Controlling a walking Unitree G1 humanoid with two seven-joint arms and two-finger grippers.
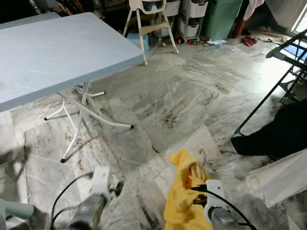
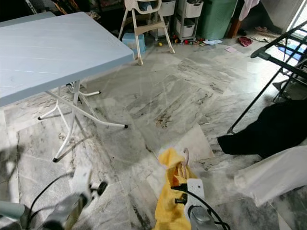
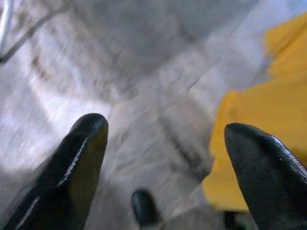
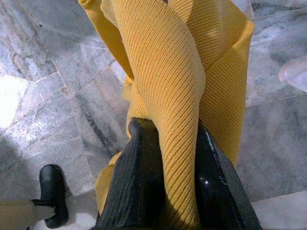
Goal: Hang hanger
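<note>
The right gripper [image 4: 165, 158] pinches the ribbed yellow cloth on its pale hook-topped hanger [image 1: 200, 157], keeping it off the grey marble floor [image 1: 158, 96]. The left gripper [image 3: 165, 143] hangs spread wide, holding nothing.

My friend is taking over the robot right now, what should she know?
Right gripper: shut on the yellow garment, with a pale hanger hook poking out above it.
Left gripper: open, empty, well above the marble floor.
Black drying rack: ahead on the robot's right.
Done: garment picked up.
Left: carry it to the rack and hang it, probably.
</note>
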